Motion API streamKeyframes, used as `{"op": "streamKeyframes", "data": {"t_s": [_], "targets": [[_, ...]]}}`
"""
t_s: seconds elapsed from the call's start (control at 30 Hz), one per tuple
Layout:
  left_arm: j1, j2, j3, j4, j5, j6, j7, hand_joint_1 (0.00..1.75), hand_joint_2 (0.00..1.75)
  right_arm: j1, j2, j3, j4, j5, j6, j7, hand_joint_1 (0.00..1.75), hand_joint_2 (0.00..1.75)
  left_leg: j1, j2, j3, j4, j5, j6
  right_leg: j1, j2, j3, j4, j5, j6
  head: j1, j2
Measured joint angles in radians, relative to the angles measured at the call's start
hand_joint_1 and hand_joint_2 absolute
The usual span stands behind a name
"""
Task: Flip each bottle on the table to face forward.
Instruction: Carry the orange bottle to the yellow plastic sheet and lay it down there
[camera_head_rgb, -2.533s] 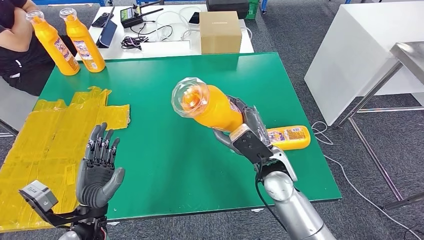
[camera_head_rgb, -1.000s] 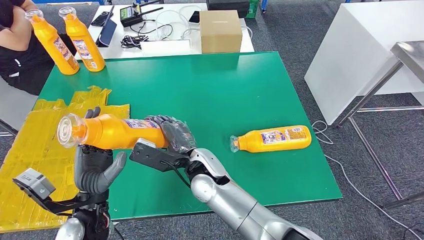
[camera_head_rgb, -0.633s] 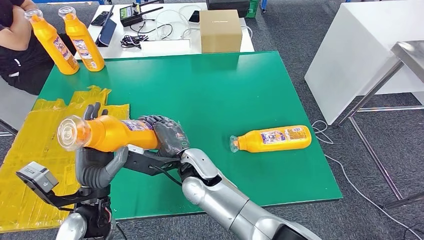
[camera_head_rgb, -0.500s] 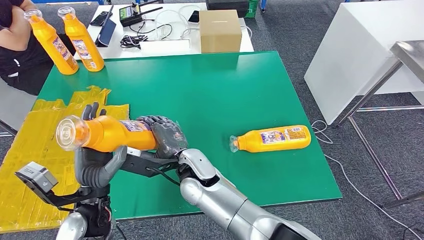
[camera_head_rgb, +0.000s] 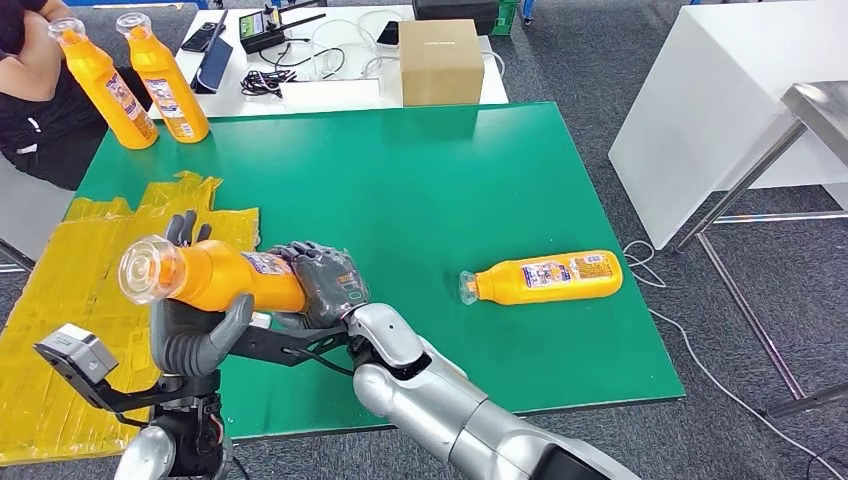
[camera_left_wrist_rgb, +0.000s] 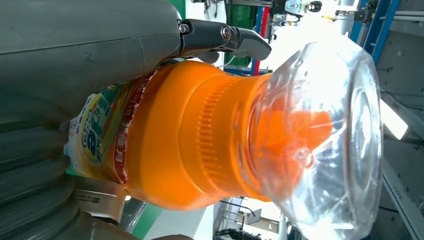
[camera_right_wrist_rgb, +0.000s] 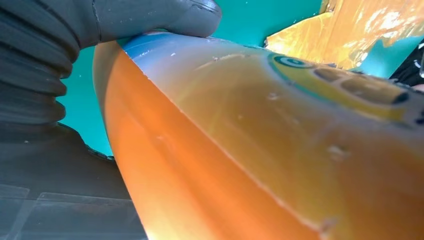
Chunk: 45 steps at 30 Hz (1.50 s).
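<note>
Four orange plastic bottles are here, all the same shape: a smooth rounded body, a paper label, a ribbed orange neck and a clear domed cap. One, the held bottle (camera_head_rgb: 215, 277), is held tilted in the air over the worktop's (camera_head_rgb: 420, 180) 8 o'clock area, cap pointing up and toward 9 o'clock. The right hand (camera_head_rgb: 322, 283), dark and rubbery, is wrapped tight around its base end. The left hand (camera_head_rgb: 190, 330) cups it from beneath near the neck, thumb up one side and fingers (camera_head_rgb: 183, 228) showing behind it; whether that hand truly clamps the bottle I cannot tell. In the left wrist view the glossy cap (camera_left_wrist_rgb: 320, 135) looks crinkled and see-through, with the orange spout inside.

A second, the lying bottle (camera_head_rgb: 545, 277), rests on its side on the worktop at 4 o'clock, cap toward the middle. Two standing bottles (camera_head_rgb: 135, 80) are upright, side by side, at the far 10 o'clock corner, beside a seated person (camera_head_rgb: 30, 90).

The worktop is flat matte green. Wrinkled yellow tape sheeting (camera_head_rgb: 90, 290) covers its 9 o'clock edge. Beyond, at 12 o'clock, one plain cardboard box (camera_head_rgb: 440, 62) sits on a white table (camera_head_rgb: 330, 95) among cables.
</note>
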Motion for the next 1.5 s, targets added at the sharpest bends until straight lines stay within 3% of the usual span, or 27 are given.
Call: {"op": "streamKeyframes", "data": {"t_s": [0.03, 0.07, 0.1, 0.37, 1.33, 1.37, 1.47, 1.5], "targets": [[0.001, 0.000, 0.000, 0.000, 0.000, 0.001, -0.001, 1.44, 1.75, -0.002, 0.000, 0.004, 0.004, 0.004, -0.004, 0.001, 1.73, 1.75, 0.000, 0.000, 0.000, 0.000, 0.000, 0.000, 0.000, 0.000, 0.000, 0.000, 0.000, 0.000, 0.000, 0.000], [0.002, 0.000, 0.000, 0.001, -0.001, 0.001, -0.002, 1.70, 1.75, -0.003, 0.000, 0.007, 0.006, 0.008, -0.008, 0.002, 1.73, 1.75, 0.000, 0.000, 0.000, 0.000, 0.000, 0.000, 0.000, 0.000, 0.000, 0.000, 0.000, 0.000, 0.000, 0.000], [0.003, 0.000, 0.000, 0.001, -0.003, 0.002, -0.004, 1.75, 1.75, -0.003, 0.000, 0.009, 0.008, 0.013, -0.011, 0.004, 1.72, 1.75, 0.000, 0.000, 0.000, 0.000, 0.000, 0.000, 0.000, 0.000, 0.000, 0.000, 0.000, 0.000, 0.000, 0.000], [0.006, 0.001, 0.003, 0.001, -0.027, 0.006, -0.018, 1.75, 1.75, 0.000, 0.000, 0.034, 0.011, 0.043, -0.028, 0.027, 1.65, 1.75, 0.000, 0.000, 0.000, 0.000, 0.000, 0.000, 0.000, 0.000, 0.000, 0.000, 0.000, 0.000, 0.000, 0.000], [0.017, 0.002, 0.014, 0.001, -0.042, 0.007, -0.022, 1.75, 1.75, 0.020, 0.001, 0.044, 0.011, 0.044, -0.046, 0.043, 1.72, 1.75, 0.000, 0.000, 0.000, 0.000, 0.000, 0.000, 0.000, 0.000, 0.000, 0.000, 0.000, 0.000, 0.000, 0.000], [0.018, 0.002, 0.014, 0.001, -0.042, 0.007, -0.022, 1.75, 1.75, 0.020, 0.001, 0.044, 0.011, 0.044, -0.045, 0.043, 1.57, 1.75, 0.000, 0.000, 0.000, 0.000, 0.000, 0.000, 0.000, 0.000, 0.000, 0.000, 0.000, 0.000, 0.000, 0.000], [0.017, 0.002, 0.016, 0.001, -0.039, 0.006, -0.026, 1.75, 1.75, 0.020, 0.001, 0.044, 0.011, 0.041, -0.045, 0.043, 0.28, 1.75, 0.000, 0.000, 0.000, 0.000, 0.000, 0.000, 0.000, 0.000, 0.000, 0.000, 0.000, 0.000, 0.000, 0.000], [0.017, 0.002, 0.017, 0.001, -0.039, 0.006, -0.028, 1.75, 1.75, 0.020, 0.001, 0.044, 0.011, 0.040, -0.045, 0.043, 0.00, 1.75, 0.000, 0.000, 0.000, 0.000, 0.000, 0.000, 0.000, 0.000, 0.000, 0.000, 0.000, 0.000, 0.000, 0.000]]}}
